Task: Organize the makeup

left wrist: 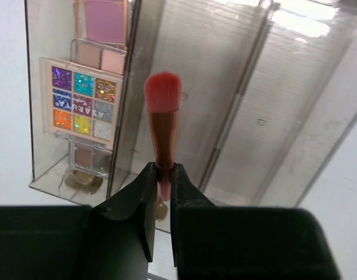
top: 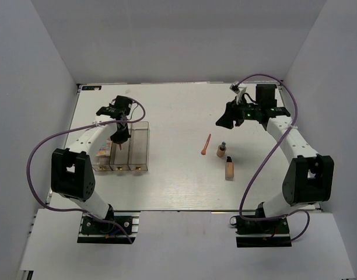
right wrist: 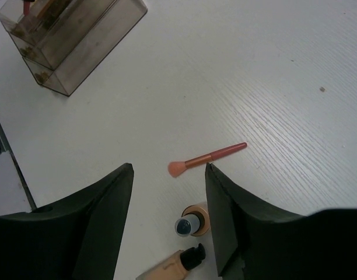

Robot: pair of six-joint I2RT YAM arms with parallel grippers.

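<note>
My left gripper (top: 120,135) (left wrist: 162,169) is shut on a coral-pink brush stick (left wrist: 163,93), held brush end up over the clear acrylic box (top: 129,150) (left wrist: 242,116), near the divider between its left and middle compartments. Eyeshadow palettes and compacts (left wrist: 80,102) stand in the left compartment. My right gripper (top: 226,120) (right wrist: 168,169) is open and empty, above the table. Below it lie a second coral stick (top: 206,144) (right wrist: 209,157), an upright beige dark-capped bottle (top: 221,149) (right wrist: 190,221) and a lying beige bottle (top: 229,168) (right wrist: 170,268).
The box also shows at the top left of the right wrist view (right wrist: 73,35). White walls enclose the table (top: 178,186) on three sides. Purple cables loop beside each arm.
</note>
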